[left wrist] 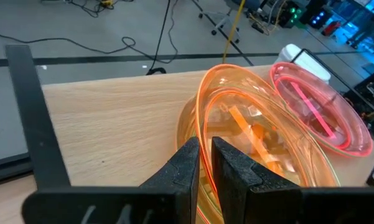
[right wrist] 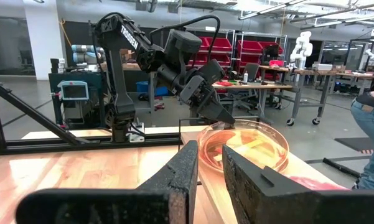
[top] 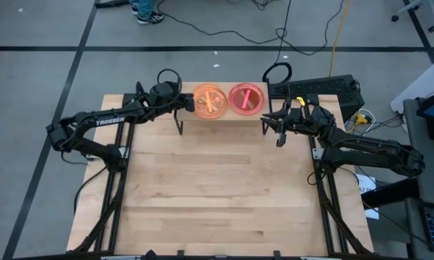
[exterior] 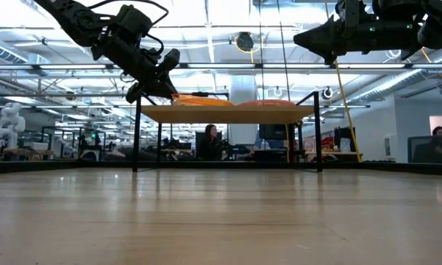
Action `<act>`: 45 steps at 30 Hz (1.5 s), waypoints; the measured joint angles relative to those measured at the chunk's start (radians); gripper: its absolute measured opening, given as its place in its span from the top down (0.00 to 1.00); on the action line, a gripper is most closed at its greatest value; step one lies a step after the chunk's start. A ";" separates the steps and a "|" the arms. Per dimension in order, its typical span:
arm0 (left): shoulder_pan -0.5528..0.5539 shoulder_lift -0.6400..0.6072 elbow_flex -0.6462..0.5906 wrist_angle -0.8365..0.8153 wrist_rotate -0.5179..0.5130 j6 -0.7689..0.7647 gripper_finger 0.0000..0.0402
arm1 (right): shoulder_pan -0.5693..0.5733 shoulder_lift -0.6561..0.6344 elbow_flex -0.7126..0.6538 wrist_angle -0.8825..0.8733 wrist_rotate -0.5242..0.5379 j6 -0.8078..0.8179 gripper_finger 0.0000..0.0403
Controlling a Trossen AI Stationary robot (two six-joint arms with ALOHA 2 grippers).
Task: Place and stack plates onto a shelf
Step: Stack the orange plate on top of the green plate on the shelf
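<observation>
The shelf (top: 224, 115) stands at the table's far edge on thin black legs. Two stacks of plates sit on it: an orange-looking stack (top: 210, 101) on the left and a pink-red stack (top: 246, 98) on the right. My left gripper (top: 190, 103) is at the orange stack's left side, shut on the top plate (left wrist: 261, 124), which is tilted. My right gripper (top: 269, 123) hovers off the shelf's right end, higher than the board (exterior: 228, 114), with its fingers (right wrist: 187, 174) close together on nothing. How many plates each stack holds I cannot tell. My left gripper pinches the rim (left wrist: 205, 146) of the top orange plate on the side toward the table's left, between its two fingers. It comes slanting down from the left. The held side is raised, and the plate's opposite side lies on the stack below.
A large black mesh-like object lies just past the table's far right corner. Cables run over the floor behind the table. The wooden tabletop (top: 217, 188) stretches bare from the shelf to the near edge. People sit in the room beyond, seen in the low view.
</observation>
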 joint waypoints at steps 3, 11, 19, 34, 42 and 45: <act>0.000 0.000 0.000 0.000 0.011 0.003 0.88 | 0.000 0.000 0.000 0.000 0.000 0.000 0.85; 0.000 0.000 0.000 0.012 0.007 0.002 0.88 | 0.000 0.000 0.000 0.000 0.000 0.003 0.85; -0.014 0.000 0.000 0.016 0.005 0.025 0.88 | 0.000 0.000 0.000 0.000 0.000 0.004 0.85; -0.014 0.000 0.000 0.007 0.001 0.066 0.88 | 0.000 0.000 0.000 0.000 0.000 0.004 0.85; -0.015 0.000 0.000 0.018 0.001 0.069 0.88 | 0.000 0.000 0.000 -0.009 0.000 0.000 0.85; -0.015 0.000 0.000 0.018 0.001 0.070 0.88 | 0.000 0.000 0.000 -0.007 0.000 0.000 0.85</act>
